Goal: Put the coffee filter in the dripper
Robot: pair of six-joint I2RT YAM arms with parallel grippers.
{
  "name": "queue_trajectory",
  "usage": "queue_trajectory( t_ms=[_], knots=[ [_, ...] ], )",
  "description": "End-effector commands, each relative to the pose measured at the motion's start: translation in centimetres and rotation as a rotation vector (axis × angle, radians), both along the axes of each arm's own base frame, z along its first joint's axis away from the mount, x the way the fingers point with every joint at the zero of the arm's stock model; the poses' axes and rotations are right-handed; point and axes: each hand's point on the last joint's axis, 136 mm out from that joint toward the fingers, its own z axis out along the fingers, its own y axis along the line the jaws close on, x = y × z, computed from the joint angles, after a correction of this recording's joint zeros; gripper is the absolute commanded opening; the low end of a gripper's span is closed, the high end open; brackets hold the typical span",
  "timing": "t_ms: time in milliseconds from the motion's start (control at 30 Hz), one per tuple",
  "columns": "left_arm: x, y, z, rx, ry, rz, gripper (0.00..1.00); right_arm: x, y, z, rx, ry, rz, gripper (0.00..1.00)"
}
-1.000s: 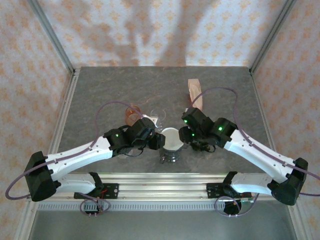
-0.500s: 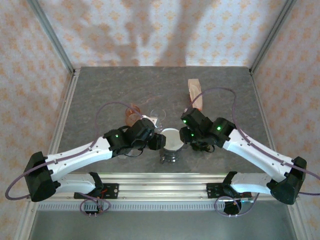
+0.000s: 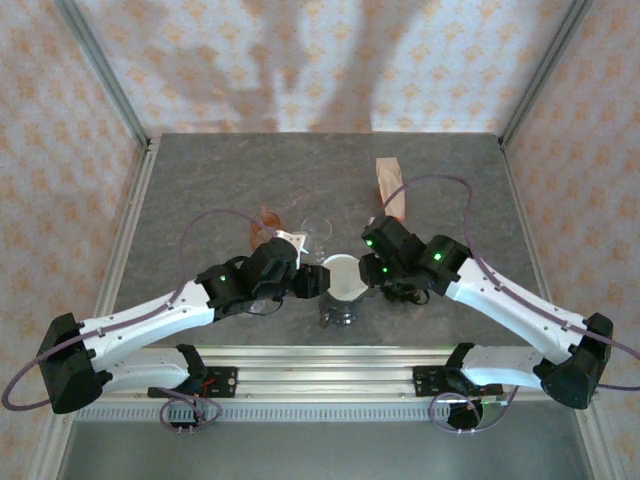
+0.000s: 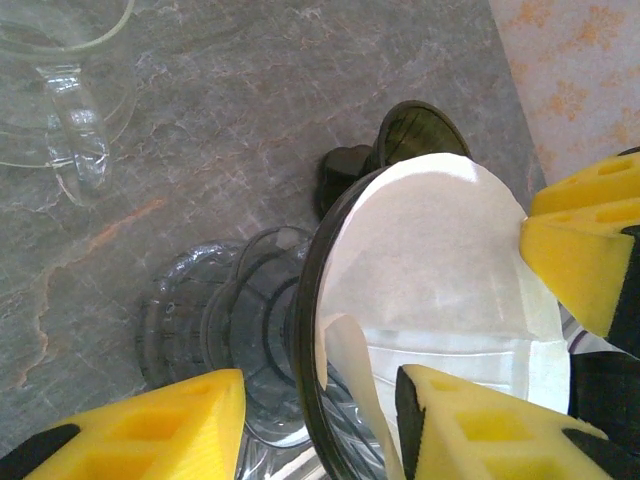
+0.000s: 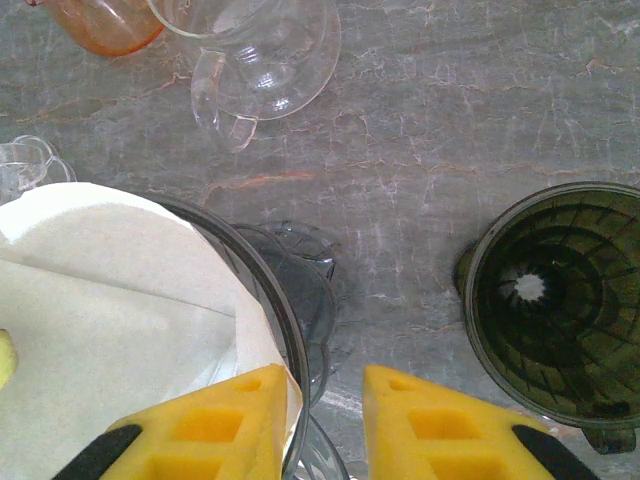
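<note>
The left hand [image 4: 318,400] stands about half open, holding nothing: one yellow finger is outside the dark smoked plastic dripper [image 4: 303,320], the other over the white paper cone filter [image 4: 430,250]. The right hand [image 5: 325,390] is parted more narrowly astride the opposite rim, with daylight beside its outer finger, so it grips nothing either. The filter lies inside the dripper, which sits on a clear ribbed glass stand [image 4: 200,320] on the grey stone-patterned table [image 4: 250,120]. One folded flap stands proud near the left hand. Such paper is probably near weightless, limp, and quick to crease or tear. It is better pressed gently against the wall at the seam fold than pinched. The glass stand looks easy to tip.
</note>
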Motion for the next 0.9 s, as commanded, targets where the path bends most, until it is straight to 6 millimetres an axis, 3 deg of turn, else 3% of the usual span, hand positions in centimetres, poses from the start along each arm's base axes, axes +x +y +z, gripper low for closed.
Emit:
queue_trajectory(
  t_ms=[0, 167, 433, 567, 867],
  knots=[
    [0.3, 0.8, 0.2, 0.010, -0.018, 0.030, 0.35, 0.1, -0.4, -0.4, -0.016, 0.002, -0.022, 0.26],
    [0.2, 0.9, -0.3, 0.026, -0.005, 0.030, 0.26, 0.1, -0.5, -0.3, -0.014, 0.001, -0.026, 0.26],
    [0.1, 0.9, -0.5, 0.019, 0.003, 0.032, 0.22, 0.1, -0.5, -0.5, -0.015, 0.006, -0.030, 0.25],
    [0.1, 1.0, -0.5, 0.017, 0.003, 0.037, 0.34, 0.0, -0.4, -0.4, -0.008, 0.009, -0.030, 0.27],
    [0.1, 1.4, 0.5, -0.007, -0.019, 0.050, 0.48, 0.0, -0.6, 0.1, 0.005, -0.003, -0.037, 0.52]
  ],
)
